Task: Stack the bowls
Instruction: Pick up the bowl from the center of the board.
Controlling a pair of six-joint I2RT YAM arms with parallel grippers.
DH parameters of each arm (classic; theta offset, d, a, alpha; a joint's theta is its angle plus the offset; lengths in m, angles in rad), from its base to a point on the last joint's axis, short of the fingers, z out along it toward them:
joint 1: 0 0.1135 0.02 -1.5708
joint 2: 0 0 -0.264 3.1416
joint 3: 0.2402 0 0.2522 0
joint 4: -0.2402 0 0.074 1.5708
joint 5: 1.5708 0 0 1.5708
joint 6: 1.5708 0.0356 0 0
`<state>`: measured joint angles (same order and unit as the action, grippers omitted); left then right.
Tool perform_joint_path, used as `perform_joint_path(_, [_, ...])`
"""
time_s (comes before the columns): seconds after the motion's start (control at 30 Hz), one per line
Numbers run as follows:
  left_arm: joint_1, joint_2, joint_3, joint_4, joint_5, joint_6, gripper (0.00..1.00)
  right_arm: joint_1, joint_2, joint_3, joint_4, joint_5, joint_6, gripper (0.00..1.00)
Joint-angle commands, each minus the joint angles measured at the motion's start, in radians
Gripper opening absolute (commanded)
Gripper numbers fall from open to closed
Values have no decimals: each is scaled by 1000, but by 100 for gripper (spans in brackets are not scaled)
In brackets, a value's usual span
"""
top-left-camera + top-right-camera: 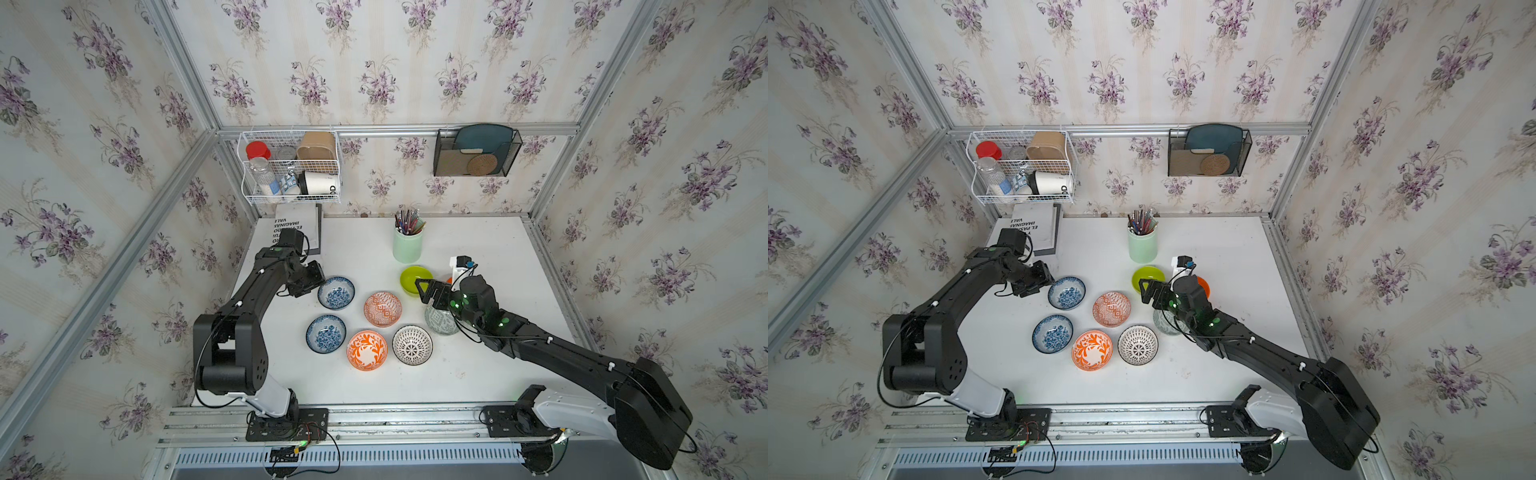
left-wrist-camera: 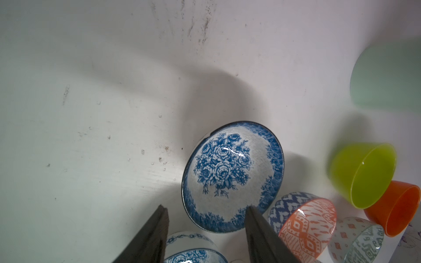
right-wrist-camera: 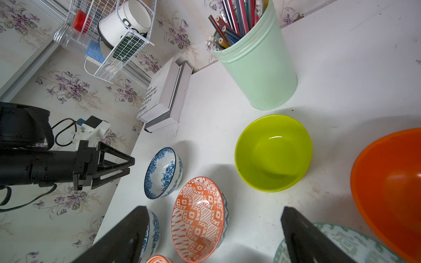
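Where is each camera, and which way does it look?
Both top views: high above the front, looking down on the whole table; left arm and right arm show.
Left wrist: on the left arm, looking down at the farther blue floral bowl; left fingers show.
Right wrist: on the right arm, looking across at the lime green bowl and pen cup; right fingers, left arm show.
Both wrist views share the lime green bowl and farther blue floral bowl.

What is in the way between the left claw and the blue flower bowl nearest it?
Nothing visible. The left gripper hangs right beside that blue floral bowl, with only bare table between them.
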<state>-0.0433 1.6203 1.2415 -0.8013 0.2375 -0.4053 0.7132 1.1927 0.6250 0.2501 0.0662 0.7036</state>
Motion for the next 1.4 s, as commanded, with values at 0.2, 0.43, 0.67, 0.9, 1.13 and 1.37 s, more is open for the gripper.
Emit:
perform_joint_path(0.2, [2,89,9,-15,7,64,47,2,18,7,35,10,-3,96])
perform_joint_path(0.43, [2,137,4,12,-13,65,41,2,22,6,35,6,-3,95])
perform_joint_path(0.67, [2,189,14,37,26,59,26,2,25,7,36,9,1,95])
perform_joint_path(0.9, [2,201,17,49,31,53,11,2,22,5,35,9,2,95])
perform_joint_path(1.13, [0,200,47,33,20,22,0,2,22,3,37,9,4,95])
perform_joint_path(1.37, [-4,192,82,80,13,-54,0,1,22,2,41,7,4,95])
